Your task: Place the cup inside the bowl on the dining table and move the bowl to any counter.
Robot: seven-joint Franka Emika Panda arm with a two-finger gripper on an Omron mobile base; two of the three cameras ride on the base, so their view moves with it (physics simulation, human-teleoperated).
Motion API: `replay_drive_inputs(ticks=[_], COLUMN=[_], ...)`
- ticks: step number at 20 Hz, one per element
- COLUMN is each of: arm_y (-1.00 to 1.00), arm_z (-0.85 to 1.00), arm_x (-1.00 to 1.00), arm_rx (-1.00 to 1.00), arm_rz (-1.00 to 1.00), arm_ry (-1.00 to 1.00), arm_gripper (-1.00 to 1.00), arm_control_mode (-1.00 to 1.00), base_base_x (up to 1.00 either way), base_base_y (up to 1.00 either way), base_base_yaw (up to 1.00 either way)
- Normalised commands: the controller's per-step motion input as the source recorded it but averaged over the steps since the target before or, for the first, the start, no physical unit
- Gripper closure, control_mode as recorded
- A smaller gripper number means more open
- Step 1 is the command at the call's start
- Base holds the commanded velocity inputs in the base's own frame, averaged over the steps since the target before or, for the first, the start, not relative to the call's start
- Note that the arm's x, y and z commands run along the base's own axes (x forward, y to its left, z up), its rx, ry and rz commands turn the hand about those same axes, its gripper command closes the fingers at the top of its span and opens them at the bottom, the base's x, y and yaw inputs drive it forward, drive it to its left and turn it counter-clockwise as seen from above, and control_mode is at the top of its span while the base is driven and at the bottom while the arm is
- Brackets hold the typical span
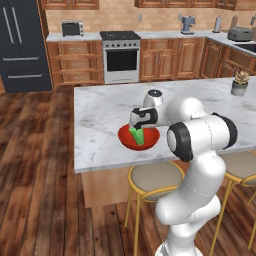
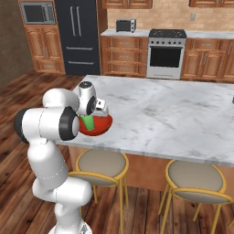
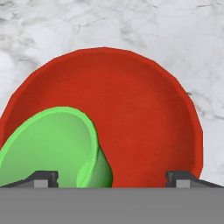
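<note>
Two things now have to travel as one: the cup (image 3: 57,146) leans tilted inside the bowl (image 3: 140,113), which sits near the edge of the dining table (image 1: 105,107). Your gripper (image 3: 111,177) hangs over them with its jaws spread wide and nothing between them. Judge the bowl as stiff, glossy and probably slippery, so pinch its rim away from the cup and carry it level, since the loose cup may slide.

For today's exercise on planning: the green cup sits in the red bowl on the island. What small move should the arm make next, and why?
Probably lift the gripper straight up, clear of the cup. Its jaws stand wide apart, and the cup leans inside the bowl, so that step looks done. Rising first avoids knocking the cup before the arm re-aims at the bowl's rim on the dining table.
</note>
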Motion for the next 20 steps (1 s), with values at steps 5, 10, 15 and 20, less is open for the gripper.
replay_drive_inputs(ticks=[5,10,15,20], arm_y=[-0.01,-0.02,-0.01,-0.01], arm_z=[0.03,0.16,0.23,0.21], arm_x=[0.00,0.00,0.00,0.00], arm_rx=[0.00,0.00,0.00,0.00], arm_rz=[0.00,0.00,0.00,0.00], arm_ry=[0.00,0.00,0.00,0.00], arm_gripper=[-1.00,-1.00,-1.00,-1.00], arm_control_mode=[-1.00,-1.00,-1.00,-1.00], base_base_x=[0.00,0.00,0.00,0.00], base_base_y=[0.00,0.00,0.00,0.00], base_base_yaw=[0.00,0.00,0.00,0.00])
